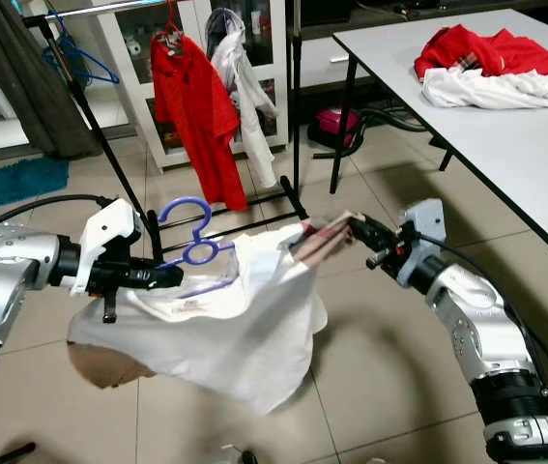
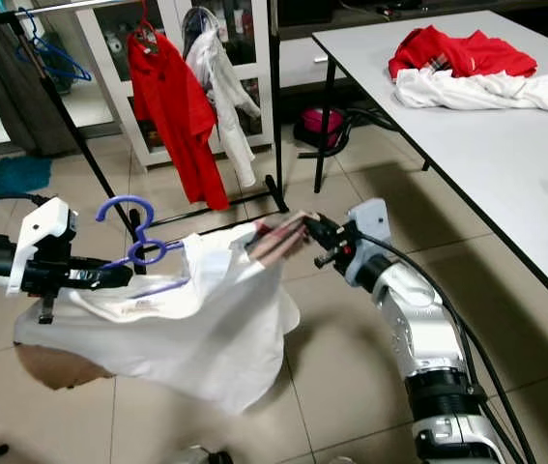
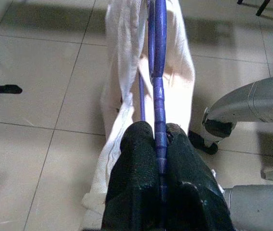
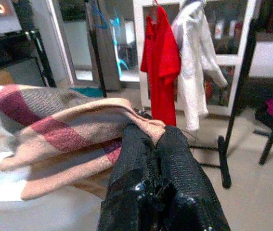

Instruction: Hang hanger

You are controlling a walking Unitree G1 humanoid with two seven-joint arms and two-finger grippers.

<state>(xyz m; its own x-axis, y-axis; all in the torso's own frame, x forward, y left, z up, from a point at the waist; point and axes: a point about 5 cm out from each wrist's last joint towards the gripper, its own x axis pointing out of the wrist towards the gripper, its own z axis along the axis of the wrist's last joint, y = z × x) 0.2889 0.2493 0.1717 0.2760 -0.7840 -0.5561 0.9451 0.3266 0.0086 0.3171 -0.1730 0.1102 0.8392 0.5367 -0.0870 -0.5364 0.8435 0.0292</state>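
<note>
Now | left gripper [image 1: 162, 276] clenched on thin purple plastic hanger [image 1: 194, 235], held low, near-left of the far black clothes rail [image 1: 109, 155] | right gripper [image 1: 356, 230] pinching checked cuff of limp white shirt [image 1: 240, 319] | light, floppy; carry by the stiff hanger.

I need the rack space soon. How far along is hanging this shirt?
Done: the white shirt is on one end of the purple hanger. In hand: the left gripper clamps the hanger, and the right gripper pinches the shirt's checked trim. Left: getting the shirt onto the other end, then hooking it on the rack, where the red shirt hangs.
</note>
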